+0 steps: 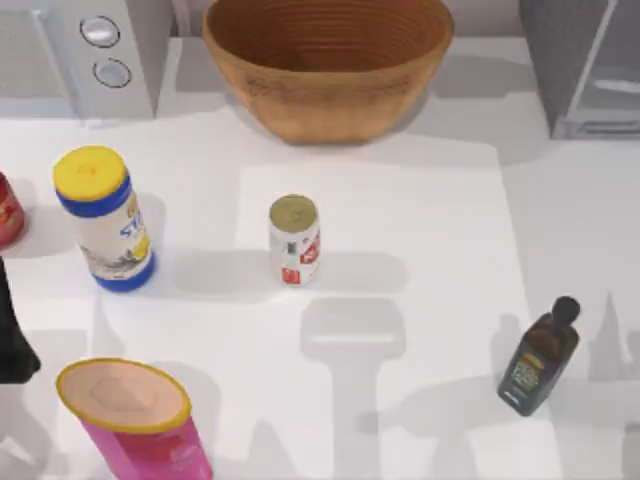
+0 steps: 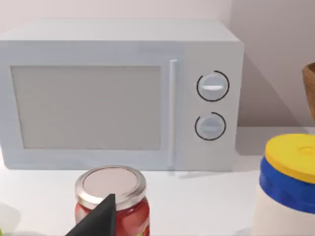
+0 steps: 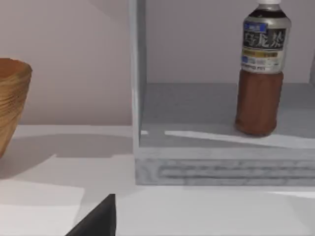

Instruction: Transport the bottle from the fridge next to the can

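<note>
The bottle [image 3: 260, 73], with a reddish-brown body, a grey-blue label band and a white cap, stands upright inside the open fridge [image 3: 206, 167] on its grey floor. The fridge [image 1: 580, 60] is at the table's far right corner. The can [image 1: 295, 240], white with red marks and a dull gold top, stands upright near the table's middle. A dark part of my right gripper [image 3: 96, 221] shows low in the right wrist view, short of the fridge and well apart from the bottle. My left arm [image 1: 12, 340] is parked at the left edge, and its gripper [image 2: 96, 223] faces a red jar.
A wooden basket [image 1: 325, 60] sits at the back centre and a grey appliance with two knobs [image 1: 95, 50] at the back left. A yellow-lidded white canister [image 1: 105, 215], a red jar [image 1: 8, 210] and a pink tube [image 1: 135, 420] stand on the left. A dark olive bottle [image 1: 540, 360] stands front right.
</note>
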Tool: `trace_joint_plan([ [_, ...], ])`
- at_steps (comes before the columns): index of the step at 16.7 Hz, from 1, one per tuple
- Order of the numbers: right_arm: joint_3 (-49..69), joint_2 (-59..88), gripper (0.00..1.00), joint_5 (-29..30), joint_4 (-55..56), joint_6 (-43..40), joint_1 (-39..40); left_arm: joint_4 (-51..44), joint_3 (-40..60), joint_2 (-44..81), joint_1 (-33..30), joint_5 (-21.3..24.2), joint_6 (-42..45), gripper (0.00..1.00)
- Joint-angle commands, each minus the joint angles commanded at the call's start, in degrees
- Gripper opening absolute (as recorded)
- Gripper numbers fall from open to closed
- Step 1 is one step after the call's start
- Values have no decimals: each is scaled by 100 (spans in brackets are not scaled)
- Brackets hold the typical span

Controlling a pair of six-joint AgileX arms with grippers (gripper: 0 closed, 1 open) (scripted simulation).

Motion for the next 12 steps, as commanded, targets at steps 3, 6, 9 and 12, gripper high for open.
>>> trace_joint_plan([
  [3, 46, 57, 100, -5, 49, -1, -14, 0, 0, 0, 0, 0, 0, 100],
  [6, 435, 597, 100, -62, 462, -1, -125, 0, 0, 0, 0, 0, 0, 100],
  [9, 1081, 1686, 100, -189, 1152, 7, -295, 0, 0, 0, 0, 0, 0, 100],
  [12, 1866, 3308, 100, -366, 1991, 22, -496, 0, 0, 0, 0, 0, 0, 100],
])
